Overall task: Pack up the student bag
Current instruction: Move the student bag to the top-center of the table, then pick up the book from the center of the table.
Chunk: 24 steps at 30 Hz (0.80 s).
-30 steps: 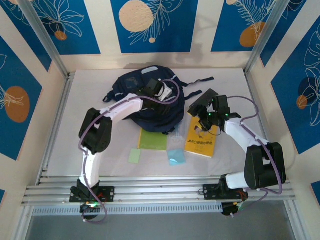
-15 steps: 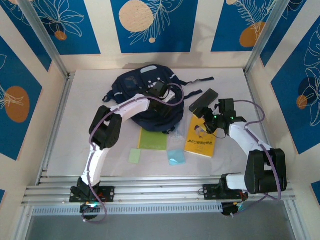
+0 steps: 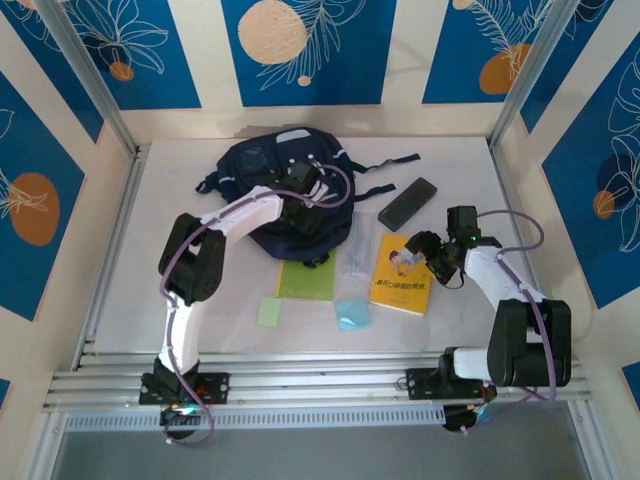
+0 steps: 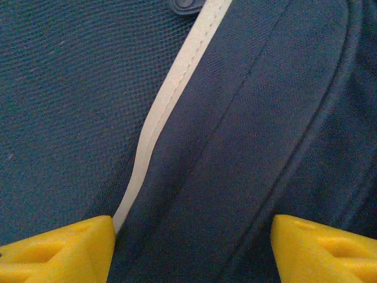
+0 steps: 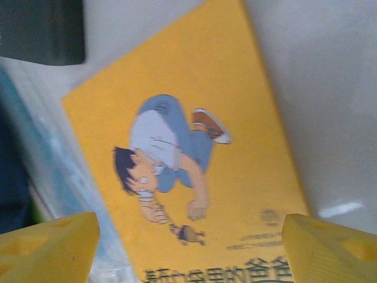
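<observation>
white surface (image 3: 180, 200) inside the blue-patterned booth is carrying the large dark navy fabric backpack (image 3: 270, 165) at its far centre, lying flat directly beneath the left gripper (image 3: 305, 180), whose jaws are standing open astride the light grey trim (image 4: 156, 118). the left arm, the nearer one, is reaching forward with its elbow bent. the right gripper (image 3: 425, 250) is hovering open over the yellow paperback book (image 5: 235, 88).

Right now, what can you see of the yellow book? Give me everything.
The yellow book lies closed and flat on the white table, cover up: glossy-looking paper, a cartoon boy in blue, dark printed characters. Its left edge meets a clear plastic sleeve. The right gripper, fingers open, hangs above its far end; contact can't be told.
</observation>
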{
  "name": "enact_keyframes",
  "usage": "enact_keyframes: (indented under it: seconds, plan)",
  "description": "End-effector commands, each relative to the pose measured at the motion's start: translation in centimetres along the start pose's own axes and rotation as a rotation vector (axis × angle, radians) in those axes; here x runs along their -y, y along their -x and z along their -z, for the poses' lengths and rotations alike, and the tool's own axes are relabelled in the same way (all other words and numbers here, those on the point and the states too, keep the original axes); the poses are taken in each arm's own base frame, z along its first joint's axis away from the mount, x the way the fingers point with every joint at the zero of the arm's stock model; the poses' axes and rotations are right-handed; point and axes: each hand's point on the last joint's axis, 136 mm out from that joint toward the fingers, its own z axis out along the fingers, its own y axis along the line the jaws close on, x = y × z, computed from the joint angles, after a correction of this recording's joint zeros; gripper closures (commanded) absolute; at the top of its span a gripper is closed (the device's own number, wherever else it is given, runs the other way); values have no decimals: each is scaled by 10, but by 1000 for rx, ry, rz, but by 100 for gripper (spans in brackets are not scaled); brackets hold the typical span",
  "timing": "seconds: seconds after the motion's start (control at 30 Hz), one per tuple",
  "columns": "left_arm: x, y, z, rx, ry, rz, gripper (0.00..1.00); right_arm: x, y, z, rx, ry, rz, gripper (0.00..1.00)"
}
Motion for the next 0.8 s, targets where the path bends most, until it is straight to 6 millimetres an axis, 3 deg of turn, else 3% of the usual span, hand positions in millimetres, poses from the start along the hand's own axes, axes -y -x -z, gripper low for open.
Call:
enact_keyframes:
  seconds: [0.0,0.17,0.3,0.4,0.63,0.77]
  plan:
    - [18,11,50,48,-92,90,29,23,-12,-6,-38,-69,15,18]
    - [93,27,82,143,-401,233,29,26,-24,-20,-101,-49,6,18]
    - [142,27,77,139,-563,328,31,14,-31,-22,-137,29,23,19]
    - [171,23,63,115,-635,384,33,-1,-37,-16,-163,116,41,21]
    - [207,10,25,30,-677,452,38,-21,-45,-2,-189,235,71,26]
    - [214,1,9,-10,-667,463,39,-36,-51,2,-226,314,76,37]
